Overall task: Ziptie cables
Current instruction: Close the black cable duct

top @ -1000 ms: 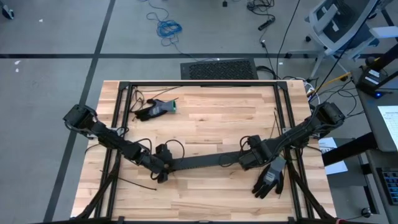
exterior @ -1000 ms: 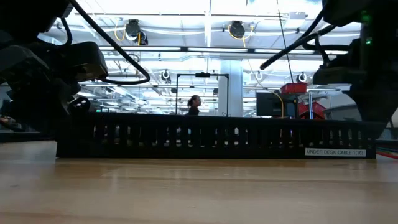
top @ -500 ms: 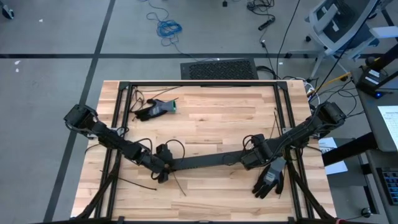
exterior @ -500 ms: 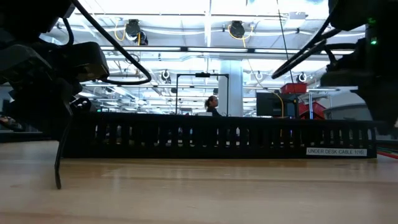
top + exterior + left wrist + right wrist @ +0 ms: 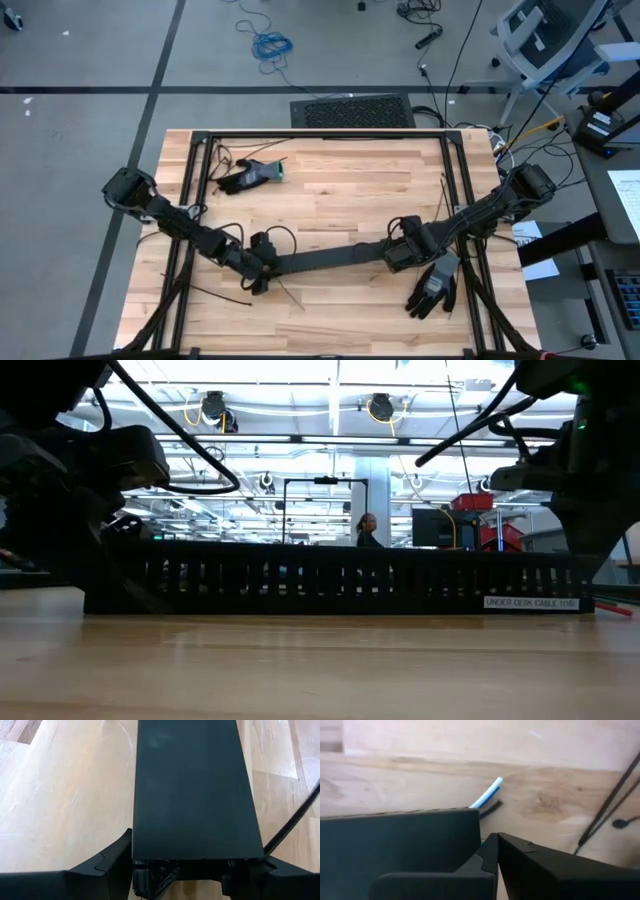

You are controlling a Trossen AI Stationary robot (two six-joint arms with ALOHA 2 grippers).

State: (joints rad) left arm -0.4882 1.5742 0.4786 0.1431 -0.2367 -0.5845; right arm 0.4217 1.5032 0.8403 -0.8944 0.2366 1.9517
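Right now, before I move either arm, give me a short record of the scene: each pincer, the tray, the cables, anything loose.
left pincer: clamped across the left end of the cable tray
right pincer: shut, at the tray's right end
cable tray: long, black, slotted, across the table
cables: blue and white ends poke out beside the tray
black glove: near right corner
second glove: far left
loose zip tie: near left

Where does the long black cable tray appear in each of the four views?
High view: the cable tray lies across the table's front half, between both grippers.
Low view: it spans the width.
Left wrist view: fills the centre.
Right wrist view: lower left.
Shared landmark: the wooden table.
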